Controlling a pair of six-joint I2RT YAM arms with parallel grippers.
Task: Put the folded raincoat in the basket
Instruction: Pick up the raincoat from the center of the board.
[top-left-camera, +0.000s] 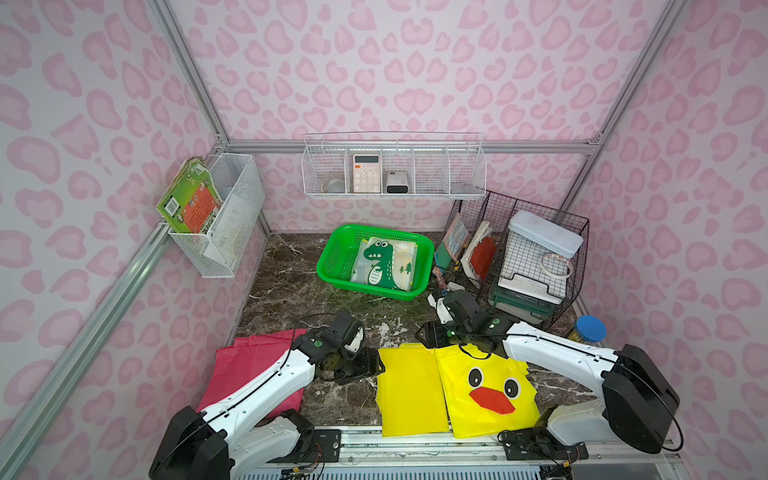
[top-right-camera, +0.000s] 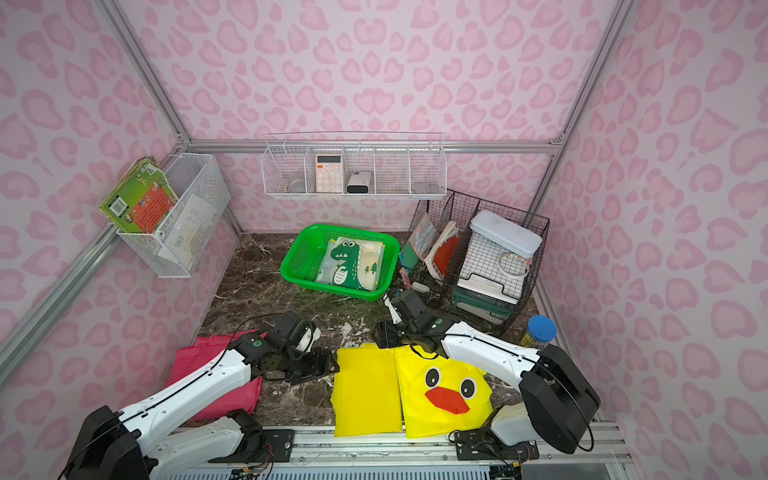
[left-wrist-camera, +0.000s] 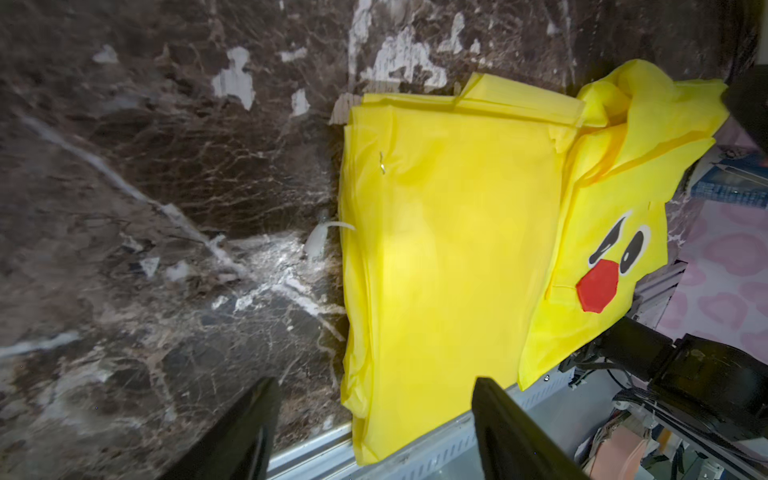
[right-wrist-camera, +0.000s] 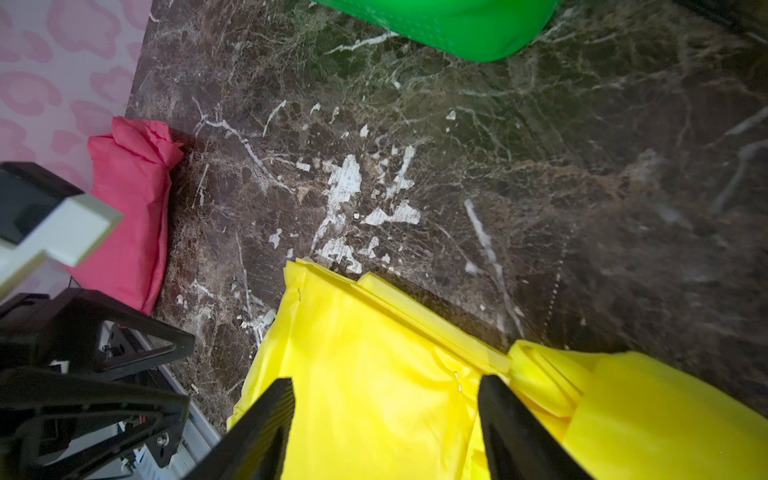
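Raincoats lay at three spots on the dark marbled stone worktop (top-left-camera: 291, 286). Farthest left, a folded pink raincoat of thin plastic (top-left-camera: 249, 374) sat partly under the left arm (top-left-camera: 266, 382), untouched. Next along, the left tool (top-left-camera: 376, 368) hung low with its jaws released and nothing between them. It was just beside the left edge of the yellow raincoat (top-left-camera: 411, 390), a flat-folded plastic one whose duck-face panel overlapped its plain panel on the right. That coat rested at the front of the worktop, its near end lapping over the metal rail (top-left-camera: 415, 451) and its long axis running left to right along the rail. Behind it, well apart, stood the shallow bright green plastic basket (top-left-camera: 338, 259) with mesh sides. A folded dinosaur-print raincoat (top-left-camera: 384, 264) already lay inside, toward the right half. The right tool (right-wrist-camera: 386, 392) hovered over the yellow raincoat's far edge, jaws likewise spread and gripping nothing. Farthest right stood a crowded black wire rack (top-left-camera: 519, 249).

To my eye the yellow raincoat was the one to go next. Both tools were at it, the right nearer its far edge. The carry would run back and a little left, across its long axis, to the basket, where only a strip at the left looked free.
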